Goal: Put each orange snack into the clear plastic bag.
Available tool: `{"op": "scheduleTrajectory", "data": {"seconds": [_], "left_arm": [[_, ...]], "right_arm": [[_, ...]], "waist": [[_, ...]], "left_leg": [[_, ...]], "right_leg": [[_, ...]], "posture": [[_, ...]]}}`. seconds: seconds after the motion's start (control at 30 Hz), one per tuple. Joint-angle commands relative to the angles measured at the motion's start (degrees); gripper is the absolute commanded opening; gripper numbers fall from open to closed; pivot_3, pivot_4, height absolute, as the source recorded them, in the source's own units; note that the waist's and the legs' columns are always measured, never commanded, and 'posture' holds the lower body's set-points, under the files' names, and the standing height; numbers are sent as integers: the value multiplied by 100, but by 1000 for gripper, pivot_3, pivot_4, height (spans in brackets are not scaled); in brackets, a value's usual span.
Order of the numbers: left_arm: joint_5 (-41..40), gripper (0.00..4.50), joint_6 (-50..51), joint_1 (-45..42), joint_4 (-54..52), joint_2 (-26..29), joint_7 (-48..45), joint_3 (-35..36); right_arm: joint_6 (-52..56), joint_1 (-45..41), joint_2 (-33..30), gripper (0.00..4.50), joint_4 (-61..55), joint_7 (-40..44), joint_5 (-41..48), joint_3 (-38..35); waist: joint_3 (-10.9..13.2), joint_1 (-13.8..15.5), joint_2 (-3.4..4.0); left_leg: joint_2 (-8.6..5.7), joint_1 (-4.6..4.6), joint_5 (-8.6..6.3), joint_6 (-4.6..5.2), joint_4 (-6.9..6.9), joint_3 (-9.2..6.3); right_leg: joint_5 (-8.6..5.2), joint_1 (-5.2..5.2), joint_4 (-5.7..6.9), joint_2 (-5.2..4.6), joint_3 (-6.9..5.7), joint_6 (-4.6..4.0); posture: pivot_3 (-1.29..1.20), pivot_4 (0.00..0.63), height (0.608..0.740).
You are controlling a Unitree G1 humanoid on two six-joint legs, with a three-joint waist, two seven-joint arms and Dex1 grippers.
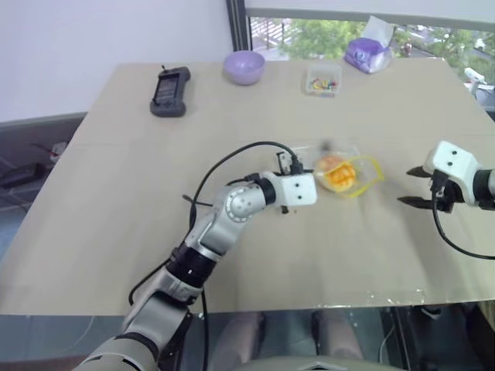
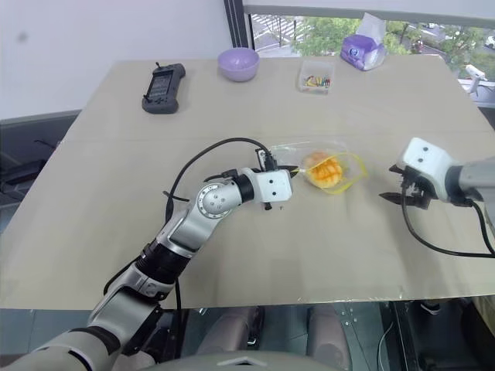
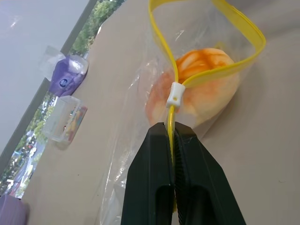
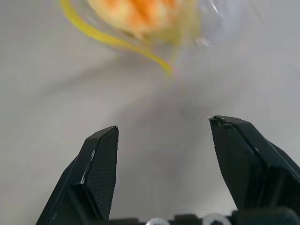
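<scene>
My left gripper point(image 3: 171, 136) is clenched on the yellow zip strip point(image 3: 213, 77) of the clear plastic bag point(image 1: 349, 175), pinching it just below the small white slider point(image 3: 175, 93) and holding the mouth up in a loop. The orange snack point(image 1: 339, 173) already sits inside the bag, lying on the beige table point(image 1: 116, 193) near the middle, right in front of my left fingertips. I see no other orange bun on the table, so I judge the loading step done or nearly so.

My right gripper point(image 1: 414, 187) hangs off to the right, close to the bag, its two black fingers point(image 4: 96, 173) spread wide and holding nothing.

What seems left is finishing off: either letting go of the strip so the bag settles flat, or bringing my right gripper in to close the zip. That would call for a steady left pinch, since the film is thin and crinkly and could slip or drag the bun along.
</scene>
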Motion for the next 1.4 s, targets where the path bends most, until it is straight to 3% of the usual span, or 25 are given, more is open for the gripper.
{"op": "scheduleTrajectory", "data": {"seconds": [0.03, 0.3, 0.53, 0.8, 1.13, 1.4], "left_arm": [[-36, 0, -63, -59, -121, -18, 5, 43], [-34, 0, 13, -13, -201, -54, -3, 42], [-23, 0, 54, 30, -243, -57, 12, 44], [-13, 0, 35, 0, -204, 21, 59, 128], [-548, 0, 211, -1112, 395, -333, 1047, 1243], [-480, 0, 81, -499, 379, -170, 636, 699]], "right_arm": [[-462, -234, 350, 3356, -33, -492, -547, 272], [-757, -760, 919, 3356, 150, -984, -1064, 425], [-864, -818, 975, 93, 270, -905, -1077, 416], [-1076, -796, 884, 32, 491, -854, -1199, 422], [-1744, -1953, 663, 32, 1297, -1333, -1399, 53], [-1178, -1532, 636, 32, 468, -860, -1079, 109]], "waist": [[0, 1, 0], [0, 39, 0], [0, 25, 0], [0, 22, 0], [1, 17, -1], [1, 10, 0]], "left_leg": [[1, 0, 0, 0, 0, 1], [-1, -5, 0, 0, 5, -6], [-2, -5, 0, 0, 4, -6], [-2, -5, 0, 0, 4, -5], [-2, -5, 0, -1, 3, -6], [-3, -9, 0, -1, -6, -4]], "right_leg": [[0, 0, 0, 0, 1, 0], [0, 0, 0, -3, -3, 0], [0, 0, -1, -3, -2, 0], [0, 0, 0, -2, -2, 0], [0, 1, -5, -3, -4, 0], [0, -1, -20, -3, -3, -1]], "posture": [[0, 150, 740], [0, 150, 740], [0, 150, 740], [0, 150, 740], [0, 150, 740], [0, 150, 740]]}}
